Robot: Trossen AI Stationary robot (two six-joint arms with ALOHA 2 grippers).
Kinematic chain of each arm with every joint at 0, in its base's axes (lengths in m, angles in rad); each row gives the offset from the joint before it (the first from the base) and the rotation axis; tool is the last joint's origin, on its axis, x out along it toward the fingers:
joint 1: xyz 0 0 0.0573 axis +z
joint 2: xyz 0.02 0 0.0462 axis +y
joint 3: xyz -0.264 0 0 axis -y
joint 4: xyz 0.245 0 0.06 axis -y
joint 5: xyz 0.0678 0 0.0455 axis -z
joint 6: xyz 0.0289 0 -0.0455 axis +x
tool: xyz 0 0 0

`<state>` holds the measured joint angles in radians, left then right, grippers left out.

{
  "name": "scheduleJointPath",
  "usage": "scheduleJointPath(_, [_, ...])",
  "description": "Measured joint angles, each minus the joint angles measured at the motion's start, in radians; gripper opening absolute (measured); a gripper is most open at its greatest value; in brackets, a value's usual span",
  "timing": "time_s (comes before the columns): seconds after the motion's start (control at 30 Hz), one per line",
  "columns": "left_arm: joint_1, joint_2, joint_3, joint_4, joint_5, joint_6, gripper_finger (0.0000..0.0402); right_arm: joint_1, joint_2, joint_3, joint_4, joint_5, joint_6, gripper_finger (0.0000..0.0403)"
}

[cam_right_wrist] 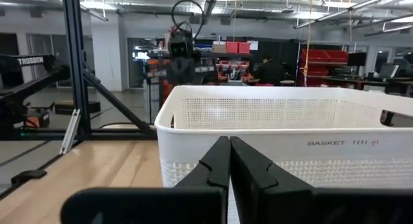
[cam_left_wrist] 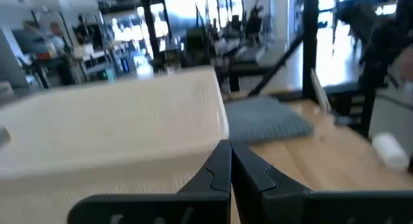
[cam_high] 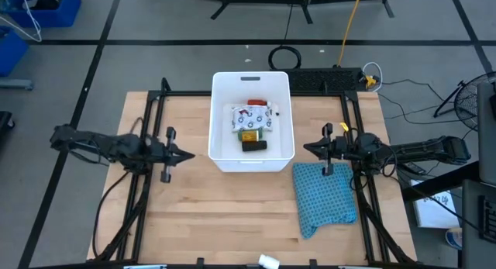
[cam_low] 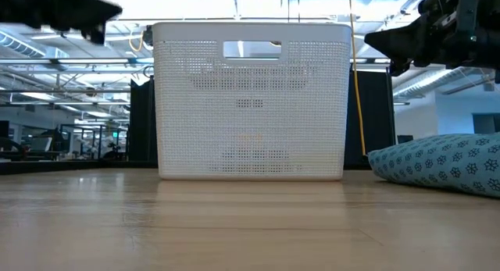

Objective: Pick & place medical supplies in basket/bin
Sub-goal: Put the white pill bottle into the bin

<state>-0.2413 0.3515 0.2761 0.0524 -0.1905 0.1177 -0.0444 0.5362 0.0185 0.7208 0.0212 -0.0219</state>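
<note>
The white tub [cam_high: 252,122] stands at the table's far middle; it fills the low view [cam_low: 251,99] and both wrist views [cam_left_wrist: 110,140] [cam_right_wrist: 271,130]. Inside it lie the flat white packet with dark prints [cam_high: 249,118], a red item [cam_high: 256,103], an orange-yellow item [cam_high: 248,135] and a black block [cam_high: 254,145]. My left gripper [cam_high: 191,155] hovers left of the tub, shut, fingertips together [cam_left_wrist: 230,150]. My right gripper [cam_high: 307,149] hovers right of the tub, shut [cam_right_wrist: 229,145]. A small white bottle [cam_high: 268,260] lies at the table's near edge.
A blue knitted cloth [cam_high: 325,198] lies on the table's right side, near my right gripper, and shows in the low view [cam_low: 441,163]. Black frame rails [cam_high: 147,137] run along both sides of the table. Bare wood spans the near half of the table.
</note>
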Motion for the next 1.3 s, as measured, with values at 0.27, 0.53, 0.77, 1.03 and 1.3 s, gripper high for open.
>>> scheduleJointPath(0.27, [-0.015,0.000,-0.148,0.081,-0.051,-0.001,0.0001,0.000,0.000,0.006,0.004,0.000,-0.013,0.0000])
scheduleJointPath(0.53, [-0.015,0.001,-0.163,0.038,-0.046,-0.014,0.0022,0.027,-0.001,0.261,-0.295,0.002,-0.123,0.0000])
scheduleJointPath(0.77, [-0.015,0.002,-0.163,0.074,-0.047,0.024,0.0018,0.167,0.094,0.586,-0.536,0.056,-0.186,0.0000])
scheduleJointPath(1.03, [-0.015,0.002,-0.163,0.080,-0.047,0.014,0.0008,0.457,0.363,0.850,-0.652,0.355,-0.201,0.0000])
scheduleJointPath(1.3, [-0.015,0.002,-0.163,0.080,-0.047,-0.027,0.0032,0.743,0.703,1.045,-0.666,0.728,-0.027,0.0000])
